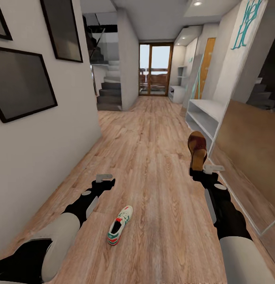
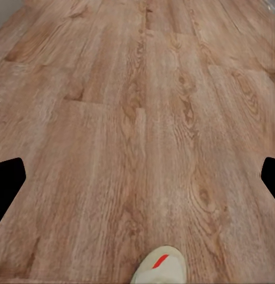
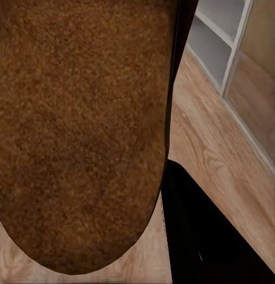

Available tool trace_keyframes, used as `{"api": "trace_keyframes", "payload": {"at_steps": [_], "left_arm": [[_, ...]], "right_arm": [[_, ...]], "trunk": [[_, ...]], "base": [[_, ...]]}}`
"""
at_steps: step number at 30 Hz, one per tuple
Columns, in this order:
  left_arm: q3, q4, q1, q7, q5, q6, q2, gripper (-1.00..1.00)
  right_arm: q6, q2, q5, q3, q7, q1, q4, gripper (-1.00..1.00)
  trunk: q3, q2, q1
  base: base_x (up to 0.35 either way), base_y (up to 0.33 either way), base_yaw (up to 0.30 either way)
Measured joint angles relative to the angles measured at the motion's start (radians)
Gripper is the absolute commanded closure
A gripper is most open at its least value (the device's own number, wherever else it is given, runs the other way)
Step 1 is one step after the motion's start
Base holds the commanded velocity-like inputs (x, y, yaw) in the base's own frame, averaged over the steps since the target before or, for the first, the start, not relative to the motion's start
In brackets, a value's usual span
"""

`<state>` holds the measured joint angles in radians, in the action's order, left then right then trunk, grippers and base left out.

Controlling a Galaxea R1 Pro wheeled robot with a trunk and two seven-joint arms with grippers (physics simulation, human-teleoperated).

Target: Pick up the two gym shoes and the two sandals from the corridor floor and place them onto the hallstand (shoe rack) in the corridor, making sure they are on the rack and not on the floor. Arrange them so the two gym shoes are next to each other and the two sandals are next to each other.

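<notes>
Evidently, a sandal (image 1: 197, 150) is pinched in the right gripper (image 1: 197, 170), carried toward the shoe rack (image 1: 204, 114) ahead; the left gripper (image 1: 104, 178) is spread, empty.

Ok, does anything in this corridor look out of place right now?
Yes. One gym shoe lies alone on the corridor floor, angled across the planks between the arms, well away from the hallstand. A sandal is off the floor, standing on end in the right gripper. The left gripper is empty.

The corridor floor (image 1: 153, 130) is matt wood-grain plank. The sandal (image 1: 197, 149) looks like brown leather, its sole (image 3: 78, 130) rough and grainy. The gym shoe (image 1: 119, 225) is smooth white.
</notes>
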<state>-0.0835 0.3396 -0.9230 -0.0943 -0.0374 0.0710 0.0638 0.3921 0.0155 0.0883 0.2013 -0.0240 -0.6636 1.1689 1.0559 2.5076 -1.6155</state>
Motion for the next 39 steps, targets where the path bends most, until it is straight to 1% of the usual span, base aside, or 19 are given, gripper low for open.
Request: {"api": "trace_keyframes", "payload": {"at_steps": [5, 12, 16, 19, 26, 29, 35, 39], "left_arm": [[0.0, 0.0, 0.0, 0.0, 0.0, 0.0, 0.0, -1.0], [0.0, 0.0, 0.0, 0.0, 0.0, 0.0, 0.0, -1.0], [0.0, 0.0, 0.0, 0.0, 0.0, 0.001, 0.0, -1.0], [0.0, 0.0, 0.0, 0.0, 0.0, 0.001, 0.0, -1.0], [0.001, -0.016, 0.0, -0.001, -0.001, 0.002, 0.0, -1.0], [0.001, -0.027, 0.0, -0.001, -0.001, 0.012, 0.0, -1.0], [0.001, -0.058, 0.0, -0.001, -0.001, 0.082, 0.0, -1.0], [0.001, -0.069, 0.0, -0.001, -0.002, 0.095, 0.0, -1.0]], "right_arm": [[0.0, 0.0, 0.0, 0.0, 0.0, 0.0, 0.0, 1.0], [0.0, 0.0, 0.0, 0.0, 0.0, 0.0, 0.0, 1.0], [0.0, 0.0, 0.0, 0.0, 0.0, 0.0, 0.0, 1.0], [0.0, 0.0, 0.0, 0.001, 0.0, 0.0, 0.0, 1.0], [0.0, 0.0, 0.0, 0.001, 0.0, 0.0, 0.0, 1.0], [0.0, 0.0, 0.0, 0.002, 0.0, 0.0, 0.0, 1.0], [0.0, 0.0, 0.0, 0.002, 0.0, 0.0, 0.0, 1.0], [0.0, 0.0, -0.001, 0.001, 0.001, 0.0, 0.0, 1.0]], "trunk": [[0.0, 0.0, 0.0], [0.0, 0.0, 0.0], [0.004, 0.0, 0.0], [0.02, 0.001, -0.001], [0.032, 0.001, -0.001], [0.048, 0.001, -0.003], [0.081, 0.003, -0.005], [0.103, 0.004, -0.007]], "base": [[0.0, 0.249, -0.11], [0.0, 0.038, -0.009], [0.0, 0.005, -0.001], [0.0, 0.001, 0.0], [0.0, 0.0, 0.0], [0.0, 0.0, 0.0], [0.0, 0.0, -0.01], [0.0, 0.0, -0.108]]}}
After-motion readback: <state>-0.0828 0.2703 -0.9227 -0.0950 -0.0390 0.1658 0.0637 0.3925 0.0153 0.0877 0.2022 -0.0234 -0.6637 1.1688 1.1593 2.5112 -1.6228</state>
